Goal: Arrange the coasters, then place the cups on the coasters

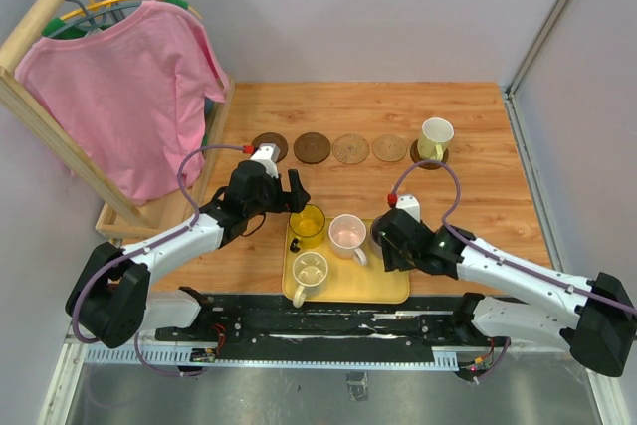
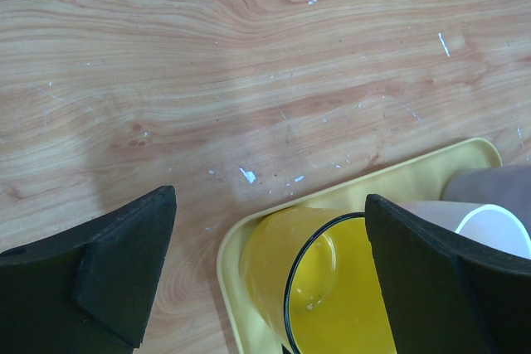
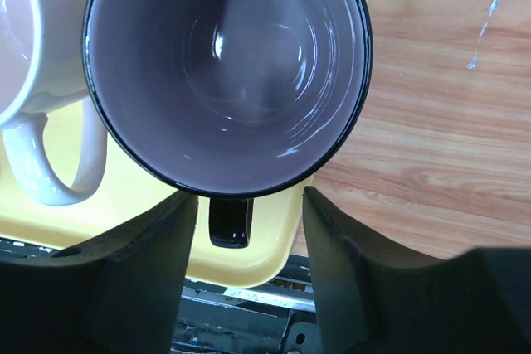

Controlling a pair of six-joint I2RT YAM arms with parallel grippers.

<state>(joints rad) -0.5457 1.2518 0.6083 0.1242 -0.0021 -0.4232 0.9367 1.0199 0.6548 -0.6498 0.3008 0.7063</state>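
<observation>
Along the far edge of the worktop you have five small round flat discs in one row. From the left they are the first dark brown coaster (image 1: 269,146), the second dark brown coaster (image 1: 312,147), the first tan patterned coaster (image 1: 350,149), the second tan patterned coaster (image 1: 389,148) and the third dark brown coaster (image 1: 417,154). The pale green handled mug (image 1: 435,138) stands upright on that last one. The other four coasters carry nothing.

At the middle of the near edge, between your two arms, lies the yellow rectangular tray (image 1: 393,291). Four cups are on it:
- the translucent yellow mug (image 1: 307,226) in the far left corner;
- the pinkish white mug (image 1: 347,234) just beside it;
- the cream mug (image 1: 310,271) near the tray's near left corner;
- the purple-grey mug with a black rim (image 3: 228,64) in the far right corner, largely hidden under your right arm in the overhead view.

Your left gripper (image 2: 270,196) is spread as wide as it goes. It hangs over the tray's far left corner, with the translucent yellow mug low between its fingers and closer to the right one, touching neither.

Your right gripper (image 3: 249,205) stands part open. Its fingers straddle the dark handle of the purple-grey mug, with a gap showing on each side, so nothing is gripped.

At the left edge of the worktop a pink T-shirt (image 1: 129,97) hangs on a wooden rack (image 1: 40,17).
</observation>
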